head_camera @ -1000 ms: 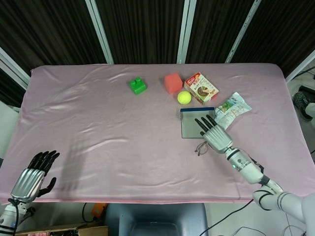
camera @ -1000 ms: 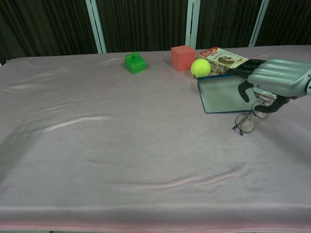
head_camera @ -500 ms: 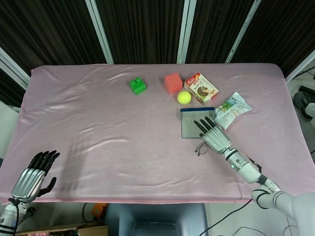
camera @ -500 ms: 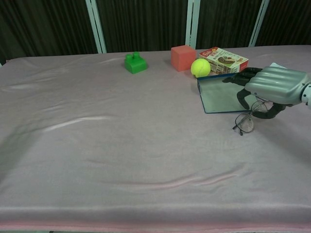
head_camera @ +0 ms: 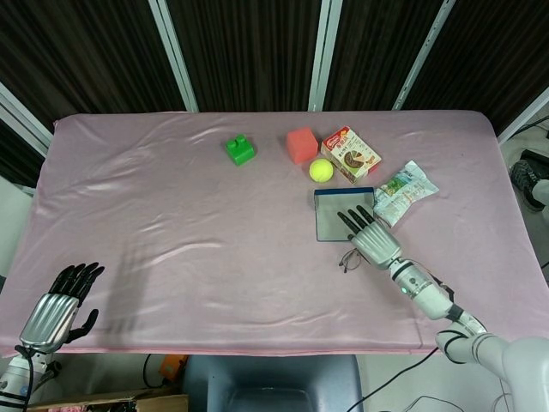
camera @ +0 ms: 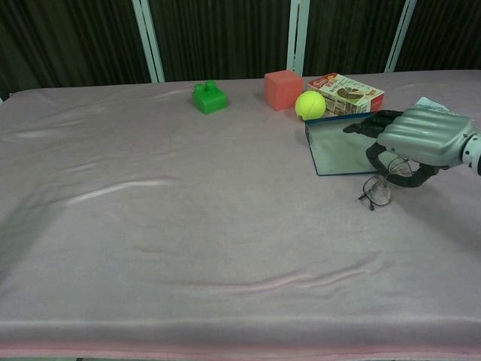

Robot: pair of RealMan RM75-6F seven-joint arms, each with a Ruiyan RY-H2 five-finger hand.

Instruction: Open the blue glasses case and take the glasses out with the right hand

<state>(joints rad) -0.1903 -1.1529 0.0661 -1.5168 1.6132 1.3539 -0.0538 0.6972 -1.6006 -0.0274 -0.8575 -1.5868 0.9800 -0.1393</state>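
The blue glasses case [head_camera: 333,225] [camera: 334,150] lies flat and open at the right of the pink table, showing a grey inside. The glasses [head_camera: 351,258] [camera: 375,193] rest on the cloth just in front of it, outside the case. My right hand [head_camera: 373,239] [camera: 422,135] hovers over the case's near right corner, the other fingers stretched forward and thumb curled down beside the far lens, which it partly hides. My right thumb and index finger pinch the glasses at the bridge. My left hand [head_camera: 58,307] rests off the table's near left corner, holding nothing, and shows only in the head view.
Behind the case sit a tennis ball [head_camera: 322,170] [camera: 310,105], a red cube [head_camera: 301,144] [camera: 283,89], a snack box [head_camera: 350,154] [camera: 346,92] and a green block [head_camera: 240,150] [camera: 208,98]. A snack packet [head_camera: 403,190] lies to the right of the case.
My right hand has sunk a little. The glasses have barely shifted. The left hand has not moved.
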